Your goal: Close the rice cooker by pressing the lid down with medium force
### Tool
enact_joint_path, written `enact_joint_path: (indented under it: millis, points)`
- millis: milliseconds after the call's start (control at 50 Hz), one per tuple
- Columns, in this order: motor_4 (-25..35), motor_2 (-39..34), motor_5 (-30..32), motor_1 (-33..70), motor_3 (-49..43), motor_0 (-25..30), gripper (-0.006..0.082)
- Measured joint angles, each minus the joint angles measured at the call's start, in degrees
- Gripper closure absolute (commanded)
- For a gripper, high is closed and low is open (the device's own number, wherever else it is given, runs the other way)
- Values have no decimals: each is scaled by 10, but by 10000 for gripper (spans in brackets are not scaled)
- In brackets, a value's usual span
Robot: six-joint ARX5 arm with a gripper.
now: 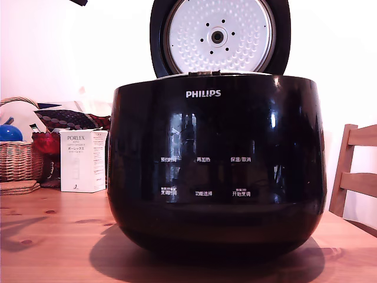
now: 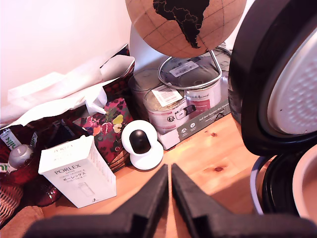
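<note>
The rice cooker (image 1: pixel 217 171) fills the middle of the exterior view, glossy black with a white PHILIPS logo and white button labels, standing on a wooden table (image 1: pixel 53 236). Its lid (image 1: pixel 220 36) stands open and upright behind the pot, the dimpled silver inner plate with its central vent facing the camera. In the wrist view the lid (image 2: pixel 262 89) rises close by, seen edge-on, with the pot's rim (image 2: pixel 277 188) below it. My gripper (image 2: pixel 169 171) is shut, its black fingers (image 2: pixel 153 196) pressed together with nothing between them, beside the lid and not touching it.
A white PORLEX box (image 1: pixel 82 160), a wicker basket (image 1: pixel 17 159) and patterned bags stand at the exterior view's left. A wooden chair (image 1: pixel 356 177) is at its right. The wrist view also shows a small white camera (image 2: pixel 142 144), paint tins (image 2: pixel 190 96) and a globe (image 2: pixel 185 25).
</note>
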State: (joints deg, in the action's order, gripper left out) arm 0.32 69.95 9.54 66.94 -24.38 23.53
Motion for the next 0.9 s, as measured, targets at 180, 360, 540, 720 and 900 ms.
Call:
enact_joint_path:
  millis: [180,360,540,720,900]
  points:
    - [2,-1,0,0,-18,-16,789]
    - [2,-1,0,0,-17,-18,789]
    - [2,-1,0,0,6,-18,789]
    - [50,0,-1,0,69,-32,789]
    - [130,42,-1,27,53,-67,789]
